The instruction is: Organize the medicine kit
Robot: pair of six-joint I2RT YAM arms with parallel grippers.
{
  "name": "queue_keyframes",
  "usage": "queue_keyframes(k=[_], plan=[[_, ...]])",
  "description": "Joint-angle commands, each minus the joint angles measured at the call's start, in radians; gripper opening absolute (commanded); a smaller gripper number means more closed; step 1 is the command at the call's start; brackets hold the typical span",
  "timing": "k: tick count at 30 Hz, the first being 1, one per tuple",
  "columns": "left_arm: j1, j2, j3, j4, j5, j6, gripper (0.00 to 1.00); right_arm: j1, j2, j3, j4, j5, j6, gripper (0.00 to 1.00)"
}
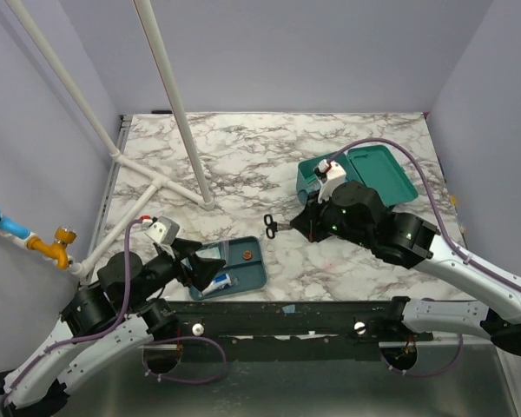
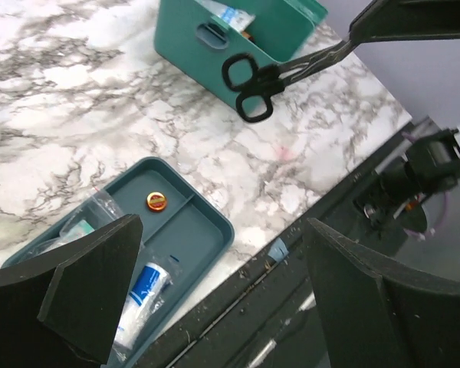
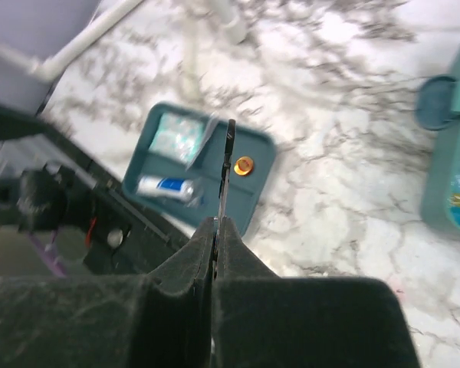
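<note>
- Left gripper (image 2: 222, 224): jaws spread wide with nothing between them, hanging high over the shallow divided tray (image 2: 188, 230) at the near table edge.
- Right gripper (image 3: 216, 226): clamped shut on the blades of the black scissors (image 2: 272, 77), handle loops sticking out ahead over bare marble.
- Medicine kit (image 2: 184, 46): far right of the table with its lid thrown open, just behind the right gripper. Some packs are already inside.
- Risk, scissors: the grip is narrow and on thin metal, with the heavier handle end out front. A quick swing toward the kit could pivot or slip them out of the pads.
- Risk, kit wall: a low approach could catch the loops on the rim and shove the box.
- Risk, tray: it looks light and sits by the edge, so a downward push could tip or slide it off.
- Risk, contents: the white tube (image 2: 142, 287) lies in a clear wrapper beside a clear packet (image 2: 88, 222). The jaws may pinch film only, or take both.
- Small orange round piece (image 2: 155, 201): flat and easy to miss.
</note>
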Motion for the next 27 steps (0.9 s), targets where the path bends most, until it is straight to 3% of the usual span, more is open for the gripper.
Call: queue_keyframes(k=[1, 7, 14, 27], plan=[[0.002, -0.085, -0.075, 0.077, -0.129, -0.033, 0.89, -0.013, 0.001, 0.040, -0.010, 0.334, 0.119, 0.01], [0.002, -0.096, -0.098, 0.072, -0.114, -0.025, 0.90, -0.101, 0.057, 0.063, 0.016, 0.427, 0.153, 0.01], [0.003, -0.087, -0.100, 0.065, -0.092, -0.018, 0.90, -0.381, 0.081, 0.021, 0.136, 0.327, 0.184, 0.01], [0.002, -0.169, -0.107, 0.056, -0.121, -0.021, 0.90, -0.432, 0.112, -0.131, 0.265, 0.423, 0.378, 0.01]])
